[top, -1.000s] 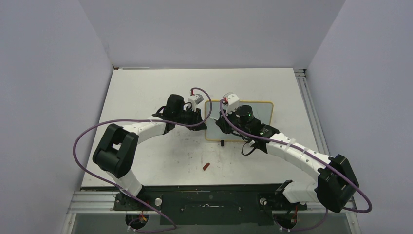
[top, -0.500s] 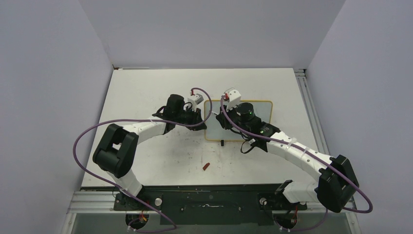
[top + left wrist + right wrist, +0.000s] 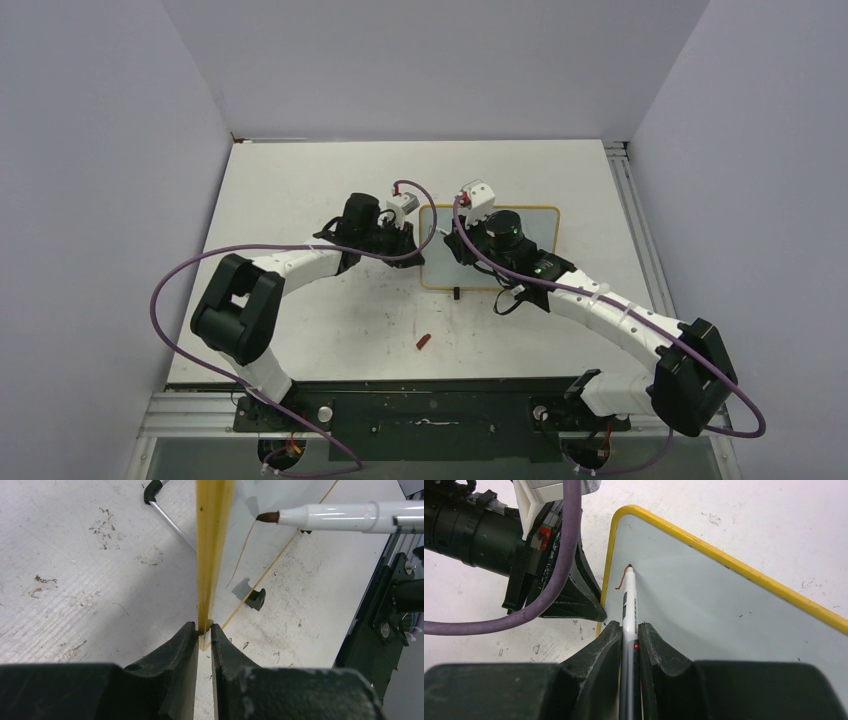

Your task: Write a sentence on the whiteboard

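Since the whiteboard (image 3: 704, 610) is small and light, a push from a pen could make it slide, so it is held in place. It stands propped at a slant on the surface (image 3: 300, 190), out in front of both arms.

The sentence (image 3: 620, 581) has hardly begun. It is just one short, curved, red-brown line close to the whiteboard's far left corner. Almost all of the writing is probably not done yet.

The marker (image 3: 630, 605) has its tip at the top end of that line. It looks like it is touching the whiteboard, or very nearly. The right fingers (image 3: 599, 650) are closed tight around the marker's body. They hold it low, like a hand holding a pencil, so the tip goes where the arm goes.

At the whiteboard's left edge, the left fingers (image 3: 170, 650) are pinched shut on the thin yellow frame (image 3: 210, 540). This grip likely keeps the whiteboard from moving while the marker presses and drags.

One of the whiteboard's black feet (image 3: 256, 599) shows at its near edge. A little red cap (image 3: 424, 341) lies on the surface nearer the arms than the whiteboard, well apart from it and out of the way.
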Robot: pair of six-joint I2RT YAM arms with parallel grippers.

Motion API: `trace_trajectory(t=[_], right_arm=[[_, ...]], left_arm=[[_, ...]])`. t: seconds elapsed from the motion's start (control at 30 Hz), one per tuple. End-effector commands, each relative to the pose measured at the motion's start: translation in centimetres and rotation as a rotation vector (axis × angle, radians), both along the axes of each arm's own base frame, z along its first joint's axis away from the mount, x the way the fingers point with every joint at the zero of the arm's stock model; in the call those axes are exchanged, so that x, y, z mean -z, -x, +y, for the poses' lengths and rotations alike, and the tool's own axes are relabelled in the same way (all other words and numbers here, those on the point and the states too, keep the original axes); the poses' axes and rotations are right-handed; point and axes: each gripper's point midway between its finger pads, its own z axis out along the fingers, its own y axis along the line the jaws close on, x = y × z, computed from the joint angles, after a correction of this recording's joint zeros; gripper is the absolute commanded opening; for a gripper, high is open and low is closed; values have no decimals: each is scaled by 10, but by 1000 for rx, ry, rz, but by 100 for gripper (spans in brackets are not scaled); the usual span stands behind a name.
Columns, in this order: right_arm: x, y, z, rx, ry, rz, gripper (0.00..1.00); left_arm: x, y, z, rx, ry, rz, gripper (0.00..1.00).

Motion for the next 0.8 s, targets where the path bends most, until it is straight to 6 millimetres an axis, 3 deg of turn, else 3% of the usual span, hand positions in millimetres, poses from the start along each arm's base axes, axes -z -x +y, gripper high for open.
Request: trace_trajectory(t=[0.0, 0.77], right_arm=[[-31, -10, -6, 47, -37, -91, 5], [17, 15, -16, 37, 22, 12, 5]], left_arm=[[-15, -3, -12, 34, 25, -33, 13], [-18, -3, -11, 31, 23, -41, 12]])
